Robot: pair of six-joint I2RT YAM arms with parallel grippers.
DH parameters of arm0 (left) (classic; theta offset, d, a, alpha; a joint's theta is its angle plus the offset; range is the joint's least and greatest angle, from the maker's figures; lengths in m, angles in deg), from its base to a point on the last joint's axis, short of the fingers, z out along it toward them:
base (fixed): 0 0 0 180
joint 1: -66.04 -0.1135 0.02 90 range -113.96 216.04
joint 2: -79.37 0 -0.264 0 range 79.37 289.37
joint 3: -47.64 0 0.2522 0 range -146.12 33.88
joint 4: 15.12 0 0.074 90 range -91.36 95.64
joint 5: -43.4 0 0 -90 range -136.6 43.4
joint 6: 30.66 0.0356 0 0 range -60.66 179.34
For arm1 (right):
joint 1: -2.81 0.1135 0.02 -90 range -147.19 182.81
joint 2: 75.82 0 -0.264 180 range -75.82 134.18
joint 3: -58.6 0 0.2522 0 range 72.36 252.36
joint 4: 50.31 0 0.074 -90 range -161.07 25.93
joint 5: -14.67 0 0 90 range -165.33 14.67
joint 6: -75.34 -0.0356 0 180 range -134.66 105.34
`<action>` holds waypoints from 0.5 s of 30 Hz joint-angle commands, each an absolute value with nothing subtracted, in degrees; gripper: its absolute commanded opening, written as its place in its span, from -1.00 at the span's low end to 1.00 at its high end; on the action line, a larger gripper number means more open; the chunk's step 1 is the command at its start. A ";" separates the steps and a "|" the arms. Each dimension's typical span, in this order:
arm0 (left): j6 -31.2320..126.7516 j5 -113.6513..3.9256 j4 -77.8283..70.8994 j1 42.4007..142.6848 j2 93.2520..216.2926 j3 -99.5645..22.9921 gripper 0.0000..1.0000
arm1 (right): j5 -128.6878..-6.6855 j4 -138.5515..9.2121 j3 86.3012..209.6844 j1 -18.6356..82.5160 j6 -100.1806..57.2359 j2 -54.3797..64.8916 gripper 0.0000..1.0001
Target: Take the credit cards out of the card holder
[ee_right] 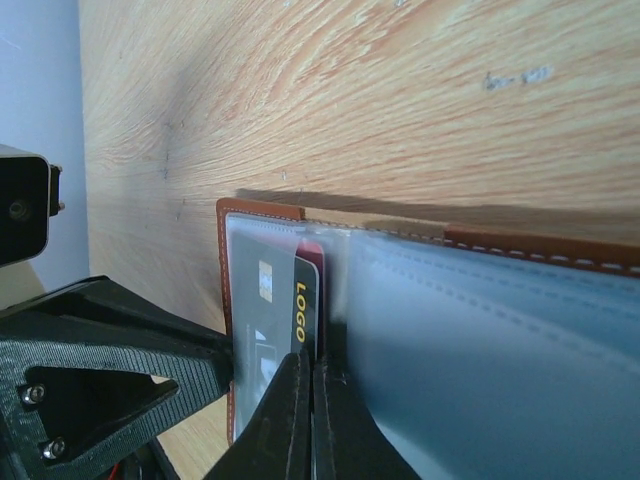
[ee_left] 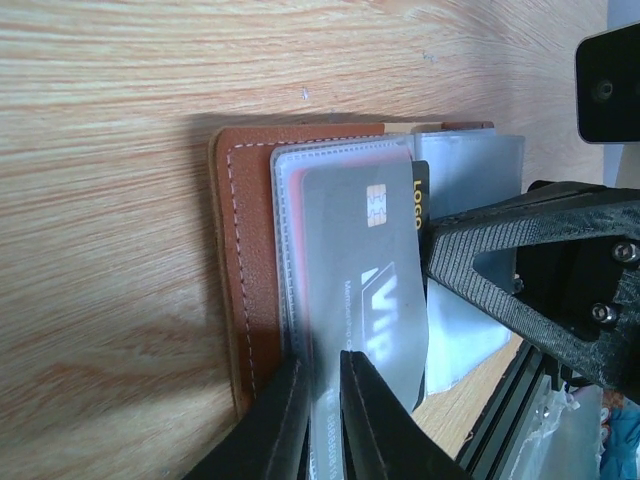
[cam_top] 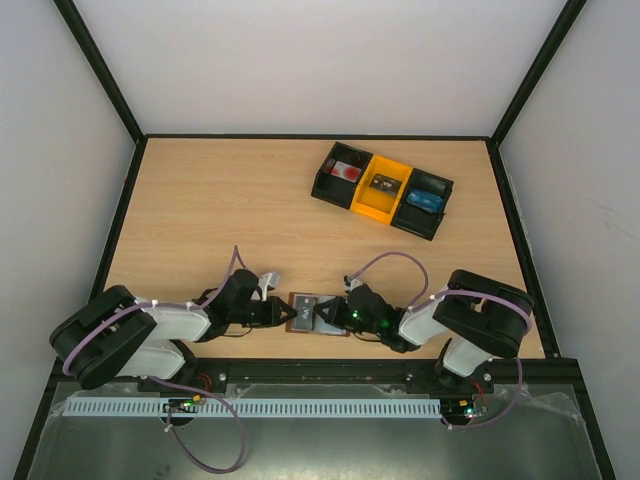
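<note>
The brown card holder [cam_top: 318, 316] lies open on the table between my two grippers. In the left wrist view its brown cover [ee_left: 250, 250] holds clear sleeves; a grey credit card [ee_left: 365, 250] with a chip lies over them, a black "LOGO" card [ee_left: 419, 195] beneath. My left gripper [ee_left: 322, 375] is slightly open at the grey card's near end. In the right wrist view the grey card [ee_right: 262, 300], black card [ee_right: 306, 300] and a red card edge [ee_right: 312, 247] show. My right gripper [ee_right: 312, 385] is shut at the holder's [ee_right: 260, 209] fold, pinching a clear sleeve beside the black card.
A black-and-yellow tray of bins [cam_top: 381, 190] stands at the back right of the wooden table [cam_top: 220, 210]. The table's near edge and a black rail [cam_top: 330, 370] run on the near side of the grippers. Enclosure walls surround the table.
</note>
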State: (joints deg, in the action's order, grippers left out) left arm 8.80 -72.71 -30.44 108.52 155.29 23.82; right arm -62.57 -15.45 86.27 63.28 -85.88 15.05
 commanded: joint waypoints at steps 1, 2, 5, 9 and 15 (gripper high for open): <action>9.81 -69.16 -25.29 108.67 156.35 25.05 -0.75 | -62.44 -12.18 84.78 64.07 -86.24 13.82 -0.96; 9.85 -69.19 -25.21 108.67 156.37 25.01 -0.75 | -62.73 -12.28 84.49 64.12 -86.21 13.45 -0.96; 9.86 -69.10 -25.18 108.67 156.36 25.05 -0.75 | -63.87 -13.18 83.91 64.08 -86.07 12.18 -0.96; 9.77 -69.19 -25.22 108.67 156.36 24.93 -0.75 | -65.60 -14.69 83.08 64.14 -85.95 9.76 -0.96; 9.77 -69.28 -25.31 108.67 156.31 25.01 -0.84 | -66.57 -16.72 82.86 64.07 -85.76 8.03 -0.96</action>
State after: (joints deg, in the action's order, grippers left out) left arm 8.82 -72.51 -30.49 108.52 155.31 23.82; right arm -64.21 -15.41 83.52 63.70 -85.88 9.30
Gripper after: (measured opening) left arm 0.101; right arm 0.022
